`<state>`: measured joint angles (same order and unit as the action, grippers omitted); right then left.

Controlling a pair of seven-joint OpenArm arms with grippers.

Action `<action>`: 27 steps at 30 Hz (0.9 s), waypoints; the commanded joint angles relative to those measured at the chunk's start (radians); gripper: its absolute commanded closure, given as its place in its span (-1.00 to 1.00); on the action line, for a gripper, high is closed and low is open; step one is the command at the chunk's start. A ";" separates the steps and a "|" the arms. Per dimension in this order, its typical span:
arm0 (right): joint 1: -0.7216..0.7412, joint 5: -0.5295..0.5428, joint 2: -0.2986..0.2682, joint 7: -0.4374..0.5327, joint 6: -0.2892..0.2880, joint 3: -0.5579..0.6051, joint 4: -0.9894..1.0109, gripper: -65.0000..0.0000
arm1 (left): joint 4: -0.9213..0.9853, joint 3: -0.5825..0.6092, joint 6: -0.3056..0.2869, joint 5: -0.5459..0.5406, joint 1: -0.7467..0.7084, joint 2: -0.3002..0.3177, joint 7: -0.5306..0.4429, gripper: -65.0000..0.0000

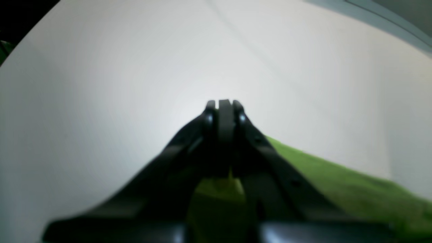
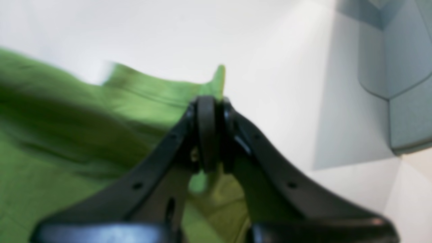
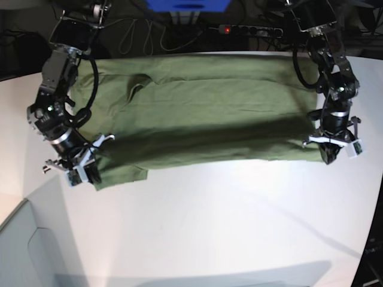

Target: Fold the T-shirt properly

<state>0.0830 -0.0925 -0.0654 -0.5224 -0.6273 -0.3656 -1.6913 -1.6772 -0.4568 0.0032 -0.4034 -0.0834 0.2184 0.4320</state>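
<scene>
The olive-green T-shirt [image 3: 203, 113] lies spread across the far half of the white table [image 3: 227, 221], its near part doubled over with a shadowed crease along the middle. At the shirt's near corner on the base view's right, my left gripper [image 3: 328, 156] is shut on the cloth. In the left wrist view the left gripper [image 1: 224, 103] has its fingers pressed together, with green T-shirt [image 1: 337, 182] behind and to the right of them. My right gripper [image 3: 88, 173] is shut on the near corner at the left. From the right gripper [image 2: 209, 99] a tip of T-shirt [image 2: 135, 98] pokes out past the fingers.
A grey panel [image 3: 24, 245] sits at the table's near left corner and shows in the right wrist view as the grey panel [image 2: 388, 67]. A black power strip [image 3: 251, 28], cables and a blue object [image 3: 188, 5] lie behind the far edge.
</scene>
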 commanded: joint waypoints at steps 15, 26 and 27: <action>-0.081 0.018 -0.023 0.100 -0.071 -0.063 0.004 1.00 | -0.028 -0.006 -0.002 -0.009 -0.068 0.008 -0.031 1.00; -0.214 0.018 -0.011 0.170 -0.071 -0.066 -0.002 1.00 | -0.025 -0.044 -0.002 -0.010 -0.143 -0.015 -0.032 1.00; -0.223 0.018 -0.009 0.170 -0.071 -0.066 -0.003 1.00 | -0.025 -0.058 -0.004 -0.010 -0.146 -0.024 -0.032 1.00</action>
<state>-0.1455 -0.0929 -0.0681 -0.3817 -0.6834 -0.4290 -1.6737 -1.6859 -0.5117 0.0025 -0.4107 -0.2352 0.1841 0.4236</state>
